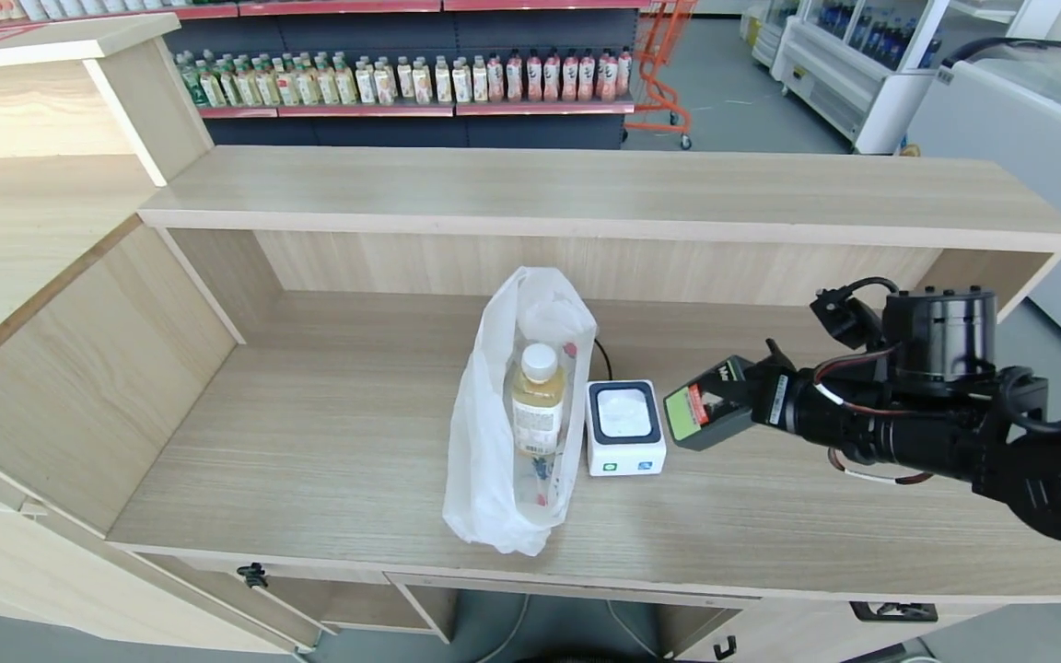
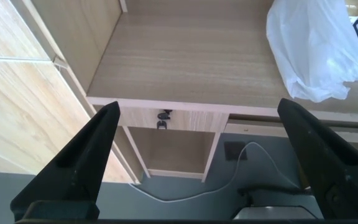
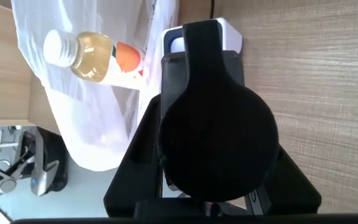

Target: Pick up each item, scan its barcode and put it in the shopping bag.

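My right gripper (image 1: pixel 756 391) is shut on a dark box (image 1: pixel 710 402) with a green and red face. It holds the box just above the counter, right beside the white barcode scanner (image 1: pixel 623 426). In the right wrist view the box (image 3: pixel 210 118) hides most of the scanner (image 3: pixel 229 31). A white plastic shopping bag (image 1: pixel 484 442) stands left of the scanner with a bottle of yellow drink (image 1: pixel 538 396) upright inside it. That bottle (image 3: pixel 86 56) shows through the bag (image 3: pixel 98 124). My left gripper (image 2: pixel 197 162) hangs open above and in front of the counter's front edge, left of the bag (image 2: pixel 316 50).
The wooden counter (image 1: pixel 309 442) has a tall side wall on the left and a raised shelf (image 1: pixel 586 193) across the back. A black cable (image 1: pixel 602 357) runs behind the scanner. A latch (image 2: pixel 163 118) sits under the front edge. Bare counter lies left of the bag.
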You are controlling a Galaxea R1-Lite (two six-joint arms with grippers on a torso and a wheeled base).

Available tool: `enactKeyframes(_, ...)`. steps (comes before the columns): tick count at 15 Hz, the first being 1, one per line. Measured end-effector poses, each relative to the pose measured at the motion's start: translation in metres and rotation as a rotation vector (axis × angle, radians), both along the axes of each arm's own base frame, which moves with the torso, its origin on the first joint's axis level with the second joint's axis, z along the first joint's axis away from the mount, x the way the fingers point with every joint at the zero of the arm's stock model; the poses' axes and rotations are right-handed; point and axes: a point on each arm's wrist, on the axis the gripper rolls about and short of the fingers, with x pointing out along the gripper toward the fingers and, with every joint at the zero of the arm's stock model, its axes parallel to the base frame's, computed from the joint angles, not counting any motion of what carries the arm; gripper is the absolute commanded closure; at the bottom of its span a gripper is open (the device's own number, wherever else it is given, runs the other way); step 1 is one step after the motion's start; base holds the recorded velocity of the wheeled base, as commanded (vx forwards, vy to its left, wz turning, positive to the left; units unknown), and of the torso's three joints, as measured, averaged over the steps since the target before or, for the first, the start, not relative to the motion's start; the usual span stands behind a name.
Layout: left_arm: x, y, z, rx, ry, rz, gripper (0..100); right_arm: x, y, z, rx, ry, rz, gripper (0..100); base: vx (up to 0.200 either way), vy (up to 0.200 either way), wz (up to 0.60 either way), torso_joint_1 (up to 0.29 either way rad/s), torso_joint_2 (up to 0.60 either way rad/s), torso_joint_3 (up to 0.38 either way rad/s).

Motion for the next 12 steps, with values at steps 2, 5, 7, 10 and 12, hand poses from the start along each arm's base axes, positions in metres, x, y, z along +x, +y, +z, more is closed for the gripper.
enactKeyframes(2,0.0,0.0,0.0,0.0,0.0,0.0,0,0.008,0.008,-0.003,-0.002,0.005,0.016,100,0.1,0.0,0.0,-0.001,0.0,0.001)
enactKeyframes(5,0.0,0.0,0.0,0.0,0.0,0.0,0,0.013,0.015,-0.009,-0.008,0.016,0.03,100,0.0,0.0,0.0,0.0,0.0,0.0)
enactKeyframes(7,0.0,0.0,0.0,-0.001,0.0,0.0,0,0.015,0.02,-0.013,-0.012,0.024,0.039,100,0.0,0.0,0.0,0.0,0.0,0.0)
enactKeyframes(10,0.0,0.0,0.0,-0.001,0.0,0.0,0,0.015,0.023,-0.019,-0.018,0.043,0.049,100,0.0,0.0,0.0,0.0,0.0,0.0)
enactKeyframes(12,0.0,0.0,0.0,-0.001,0.0,0.0,0,0.014,0.026,-0.021,-0.021,0.054,0.06,100,0.0,0.0,0.0,0.0,0.0,0.0)
